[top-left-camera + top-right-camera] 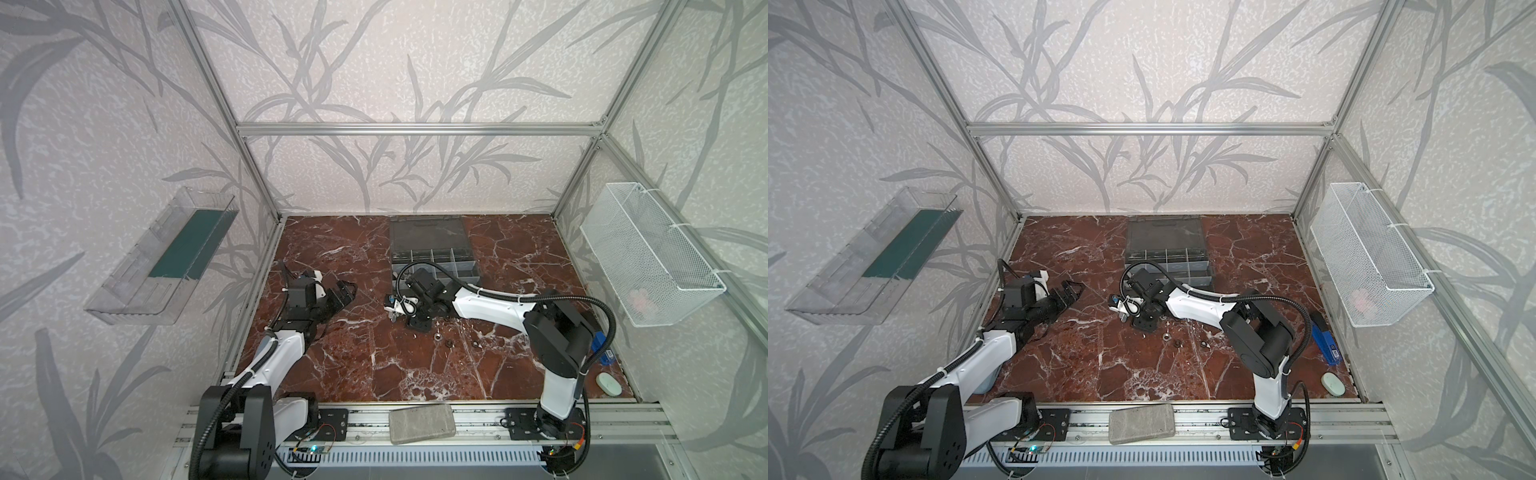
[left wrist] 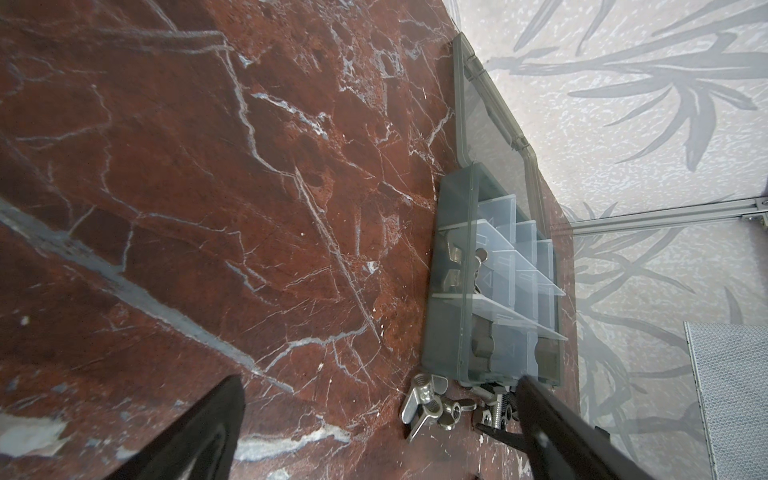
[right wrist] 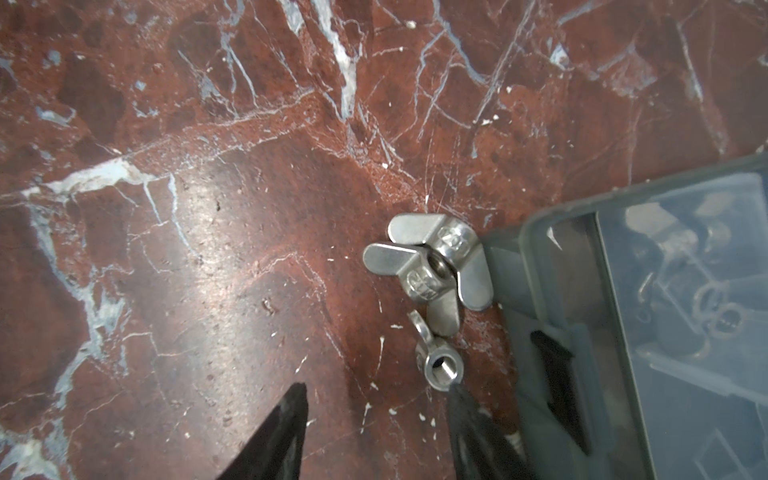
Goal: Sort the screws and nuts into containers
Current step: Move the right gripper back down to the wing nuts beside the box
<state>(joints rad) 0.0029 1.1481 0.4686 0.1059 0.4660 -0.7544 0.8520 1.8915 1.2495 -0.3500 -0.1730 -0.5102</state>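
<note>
The dark grey organizer case [image 1: 469,249] stands open at the back middle of the marble table, its clear containers [image 2: 498,257] in a grid; one holds silver winged nuts [image 2: 455,257]. More winged nuts [image 3: 432,257] lie at the case's near corner [image 3: 540,257], beside a small one [image 3: 438,368] that one fingertip [image 3: 457,399] of my right gripper [image 3: 376,388] touches. That gripper is open with only bare marble between its fingers. A silver screw [image 2: 496,405] lies close by. Loose nuts [image 1: 437,336] [image 1: 1177,343] sit nearer the front. My left gripper [image 1: 347,291] [image 2: 380,380] hovers wide open to the left, holding nothing.
A white wire basket [image 1: 648,253] hangs on the right wall and a clear tray with green base [image 1: 166,257] on the left wall. A blue tool [image 1: 1327,340] and a pale oval object [image 1: 1333,384] lie at the table's right edge. A grey block [image 1: 422,424] rests on the front rail.
</note>
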